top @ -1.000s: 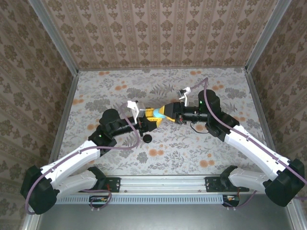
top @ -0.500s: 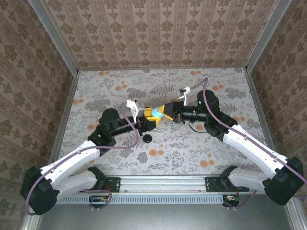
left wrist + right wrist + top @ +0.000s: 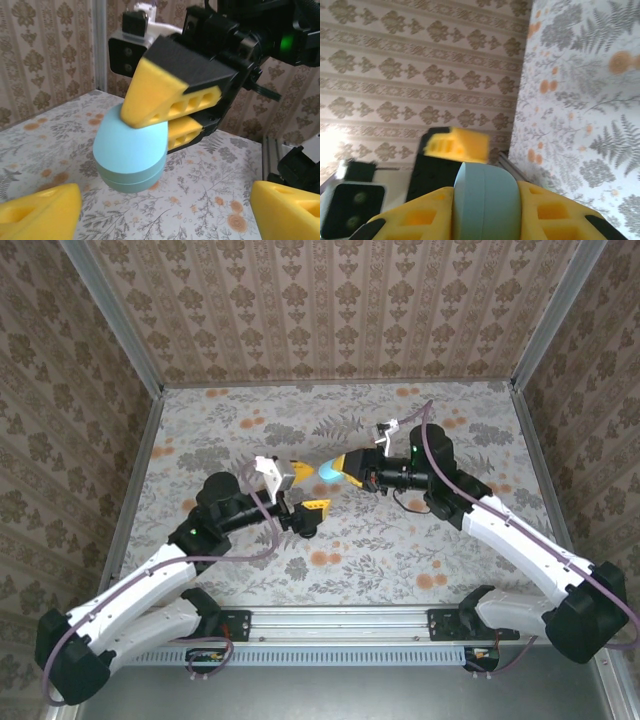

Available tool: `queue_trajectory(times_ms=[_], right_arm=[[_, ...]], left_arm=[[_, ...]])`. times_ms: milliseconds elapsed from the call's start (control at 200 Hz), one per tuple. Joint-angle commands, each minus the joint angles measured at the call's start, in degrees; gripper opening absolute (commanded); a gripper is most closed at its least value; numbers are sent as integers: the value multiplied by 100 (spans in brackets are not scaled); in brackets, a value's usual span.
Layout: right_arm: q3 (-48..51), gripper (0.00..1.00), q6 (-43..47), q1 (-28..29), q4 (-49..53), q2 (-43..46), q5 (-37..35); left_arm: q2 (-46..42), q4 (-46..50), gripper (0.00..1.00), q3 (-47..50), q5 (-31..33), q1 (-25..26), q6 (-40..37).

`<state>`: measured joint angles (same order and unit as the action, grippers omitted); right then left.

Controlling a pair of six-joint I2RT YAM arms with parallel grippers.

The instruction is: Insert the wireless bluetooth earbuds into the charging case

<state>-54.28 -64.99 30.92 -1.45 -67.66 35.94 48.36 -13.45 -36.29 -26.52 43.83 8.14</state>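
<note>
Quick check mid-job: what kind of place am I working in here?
Probably a staged robot test cell, not a real room: wallpapered panel walls, aluminium corner posts, and a floral-covered table with a mounting rail at its near edge.

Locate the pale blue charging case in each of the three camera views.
Top external: charging case near the picture's centre.
Left wrist: case just left of centre, slightly low.
Right wrist: case at bottom centre, edge-on.
Shared landmark: the right gripper, its yellow fingers clamping the case.

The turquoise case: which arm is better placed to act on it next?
Probably left. The right gripper is shut on the turquoise case; the left gripper is open and faces it.
</note>
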Motion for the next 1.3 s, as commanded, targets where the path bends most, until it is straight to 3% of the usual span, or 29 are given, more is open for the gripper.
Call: queue_trajectory(times_ms=[0,190,315,710,1030,1295], right_arm=[[-206,15,563,-228,576,-230,-375],[-322,16,1208,-674,714,-1165,-566],[-730,16,1655,-821,717,-2310,-569],[-2685,15,1306,-709,163,-5406,145],[-2890,21,954,-196,-165,-6136,50],[-2425,51,1628,-156,655,-5257,-601]], left_arm=[[-292,645,89,96,647,-46,-211],[-583,1595,95,138,1420,-193,-49],[-743,1964,100,241,1718,-325,155],[-1188,2214,100,659,1721,-795,438],[-1171,2101,100,801,1547,-1061,468],[-1248,2267,100,813,1579,-1156,522]])
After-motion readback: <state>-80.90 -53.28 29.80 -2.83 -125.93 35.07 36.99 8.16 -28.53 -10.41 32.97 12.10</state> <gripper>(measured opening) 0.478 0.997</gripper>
